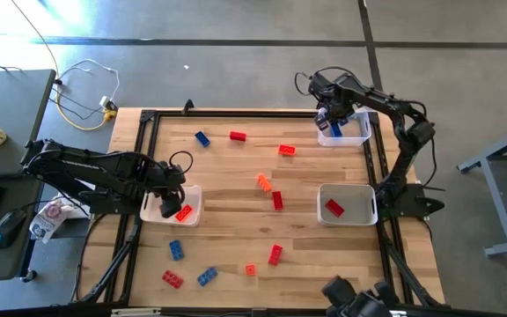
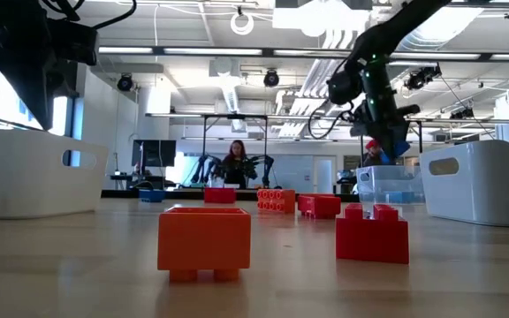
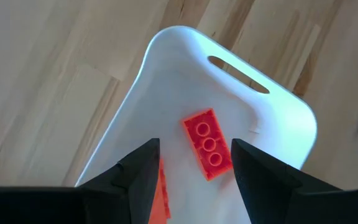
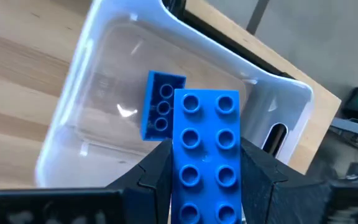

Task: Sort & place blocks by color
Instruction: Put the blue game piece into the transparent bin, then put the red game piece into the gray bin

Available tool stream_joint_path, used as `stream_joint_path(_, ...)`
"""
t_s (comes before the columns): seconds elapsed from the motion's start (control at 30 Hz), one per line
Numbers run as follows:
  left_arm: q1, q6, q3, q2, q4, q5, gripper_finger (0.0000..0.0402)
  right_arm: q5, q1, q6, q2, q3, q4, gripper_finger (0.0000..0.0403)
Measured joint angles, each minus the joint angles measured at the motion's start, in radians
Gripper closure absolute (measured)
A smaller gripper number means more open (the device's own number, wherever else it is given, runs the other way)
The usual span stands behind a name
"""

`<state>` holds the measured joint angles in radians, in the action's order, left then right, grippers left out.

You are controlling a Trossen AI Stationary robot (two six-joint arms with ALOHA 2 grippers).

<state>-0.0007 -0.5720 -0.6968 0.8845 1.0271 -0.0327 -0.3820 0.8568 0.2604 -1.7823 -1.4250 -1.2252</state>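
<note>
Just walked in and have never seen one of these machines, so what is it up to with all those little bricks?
Two arms are sorting toy bricks by color into white trays. The right pincer holds a blue brick over the far tray, which already has one blue brick inside. The left pincer is open above the left tray, where an orange-red brick lies. The near right tray holds a red brick. Other bricks are scattered on the table.

Two black jointed arms w/ thin black cables looped alongside, each tool w/ two matte wedge-shaped fingers (image 3: 145, 177).
</note>
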Motion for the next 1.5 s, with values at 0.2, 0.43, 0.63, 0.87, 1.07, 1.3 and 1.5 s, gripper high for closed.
stream_joint_path(0.2,-0.014,-0.003,0.0,0.0,0.0,0.048,0.0218,0.043,0.021,-0.04,-0.064,0.0,0.008,0.0289)
stream_joint_path(0.43,-0.099,-0.076,0.0,0.0,-0.028,0.052,0.0218,0.058,0.039,-0.087,-0.122,0.0,0.011,0.0263)
stream_joint_path(0.63,-0.205,-0.113,0.0,0.0,-0.106,0.058,0.0218,0.03,0.04,-0.112,-0.13,0.0,0.057,0.024)
stream_joint_path(0.87,-0.317,-0.159,0.0,0.0,-0.155,0.058,0.0218,0.001,0.038,-0.148,-0.129,0.0,0.058,0.0213)
stream_joint_path(1.07,-0.398,-0.159,0.0,0.0,-0.187,0.056,0.0218,0.001,0.037,-0.108,-0.122,0.0,0.045,0.0208)
stream_joint_path(1.3,-0.493,-0.158,0.0,0.002,-0.281,0.071,0.0218,0.013,-0.004,-0.059,-0.051,0.0,0.038,0.0209)
stream_joint_path(1.5,-0.572,-0.158,0.0,0.012,-0.335,0.072,0.0218,0.013,-0.055,-0.011,0.038,0.0,0.039,0.0209)
